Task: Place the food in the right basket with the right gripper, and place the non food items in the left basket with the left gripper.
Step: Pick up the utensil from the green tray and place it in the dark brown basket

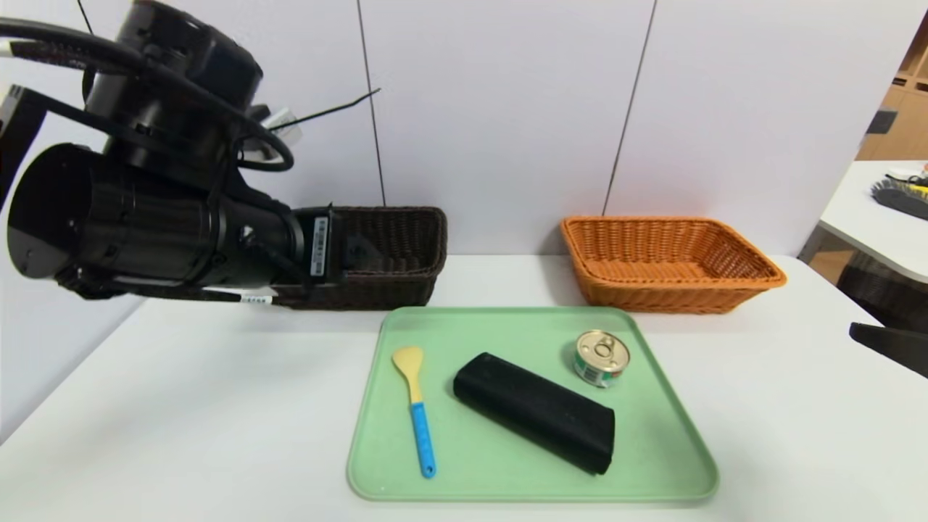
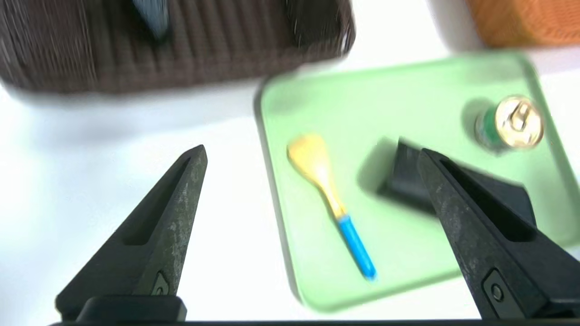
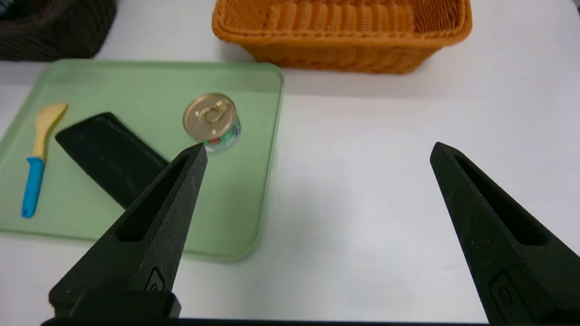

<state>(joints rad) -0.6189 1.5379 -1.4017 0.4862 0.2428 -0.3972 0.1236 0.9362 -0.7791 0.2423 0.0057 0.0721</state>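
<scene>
On the green tray [image 1: 507,464] lie the tin can [image 1: 602,357] with its gold lid, the long black case [image 1: 536,412] and the yellow spoon with a blue handle [image 1: 415,406]. My left gripper [image 2: 311,151] hangs open above the table beside the tray's left edge, in front of the dark brown basket [image 1: 395,250]. It holds nothing, and the spoon [image 2: 326,194] and the case [image 2: 403,176] show beyond it. A blurred grey-blue shape [image 2: 152,18] lies in that basket [image 2: 204,45]. My right gripper [image 3: 319,147] is open over bare table right of the tray. The orange basket [image 1: 670,264] holds nothing.
My left arm [image 1: 159,217] fills the upper left of the head view and hides part of the dark basket. A white panel wall stands close behind both baskets. Another table [image 1: 881,217] with a brush is at the far right.
</scene>
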